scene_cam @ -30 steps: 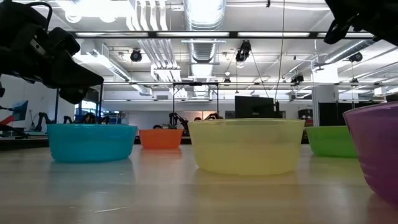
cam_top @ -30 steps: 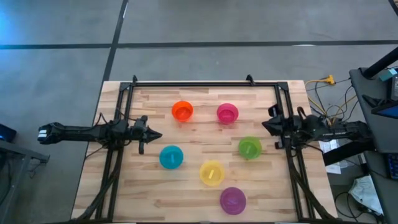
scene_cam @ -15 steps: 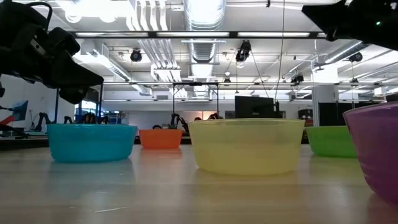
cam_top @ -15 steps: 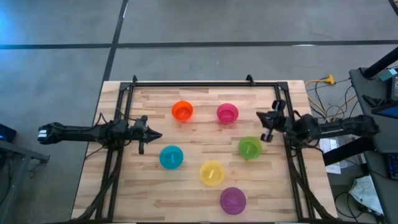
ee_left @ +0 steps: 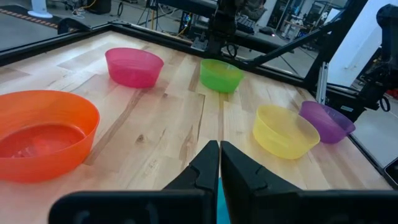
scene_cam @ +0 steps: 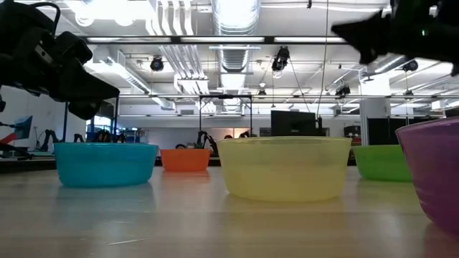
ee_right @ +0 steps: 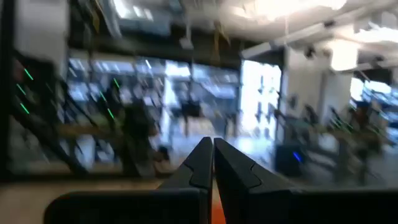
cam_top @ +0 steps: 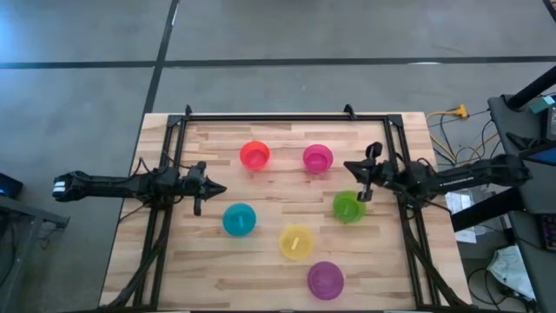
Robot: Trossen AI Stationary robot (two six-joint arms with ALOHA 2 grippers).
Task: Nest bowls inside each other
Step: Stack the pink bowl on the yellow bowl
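Observation:
Six small bowls stand upright on their bases on the wooden table, all apart: red (cam_top: 254, 155), magenta (cam_top: 318, 157), green (cam_top: 348, 206), cyan (cam_top: 239, 219), yellow (cam_top: 296, 241) and purple (cam_top: 325, 280). My left gripper (cam_top: 221, 188) is shut and hovers at the table's left side, left of the cyan bowl and the red bowl (ee_left: 43, 134). My right gripper (cam_top: 347, 166) is shut and held above the table between the magenta and green bowls, touching neither. In its own wrist view the right gripper (ee_right: 211, 152) points at the room beyond.
A black metal frame (cam_top: 278, 116) runs round the table's far, left and right sides. Cables and equipment (cam_top: 521, 156) lie off the right edge. Bare wood (cam_top: 191, 269) shows at the near left corner. In the low view the yellow bowl (scene_cam: 285, 168) stands nearest the middle.
My right arm has reached from the table's right edge toward the left, coming over the table to a spot between the magenta and green bowls; its gripper stays shut. The bowls have not moved.

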